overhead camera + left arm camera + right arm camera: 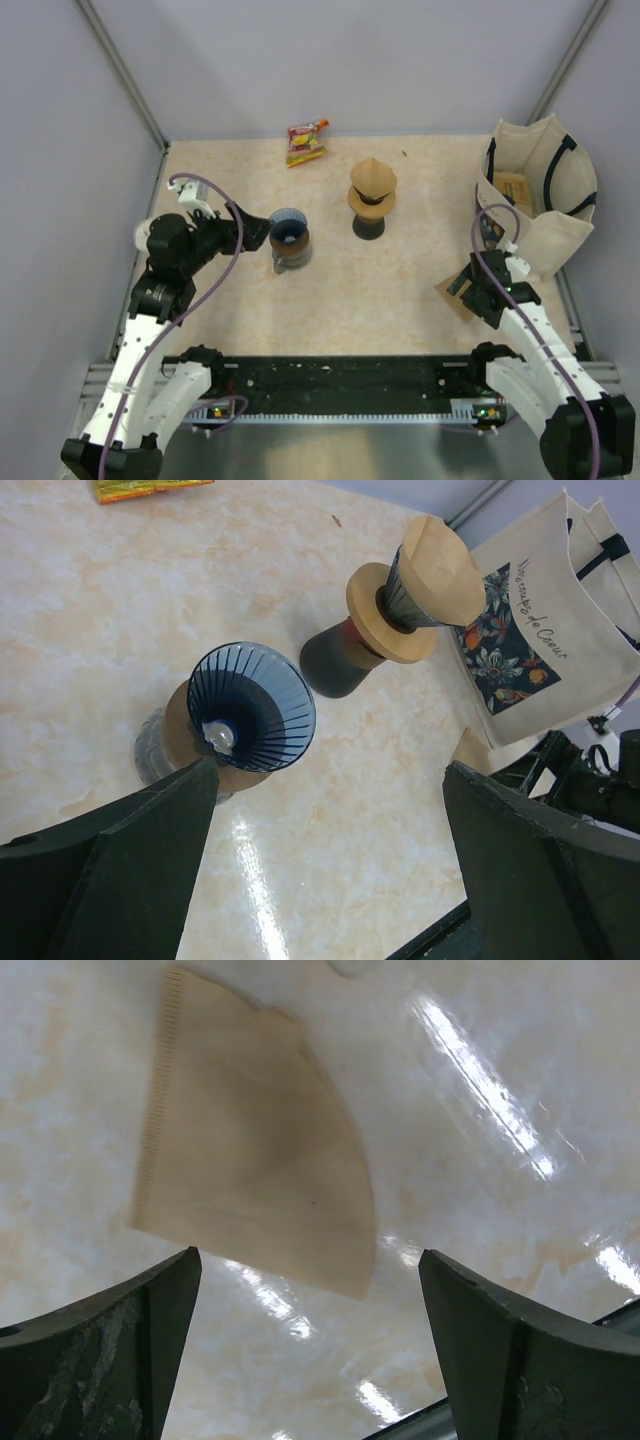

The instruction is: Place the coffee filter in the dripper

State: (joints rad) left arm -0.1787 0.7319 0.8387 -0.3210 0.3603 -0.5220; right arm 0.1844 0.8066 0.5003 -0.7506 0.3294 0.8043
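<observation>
Right fingers [110,1350] gape over the flat coffee filter [260,1150]; left fingers [130,870] stand wide, the blue dripper [252,708] just ahead.

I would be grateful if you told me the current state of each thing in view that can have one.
blue dripper: upright, empty, no filter inside.
far dripper: upright, brown paper filter already in it.
loose coffee filter: folded flat on the table, not gripped.
tote bag: standing, mouth open.
snack packet: lying flat.
left gripper: open, empty, near the blue dripper.
right gripper: open, empty, over the loose coffee filter.
</observation>
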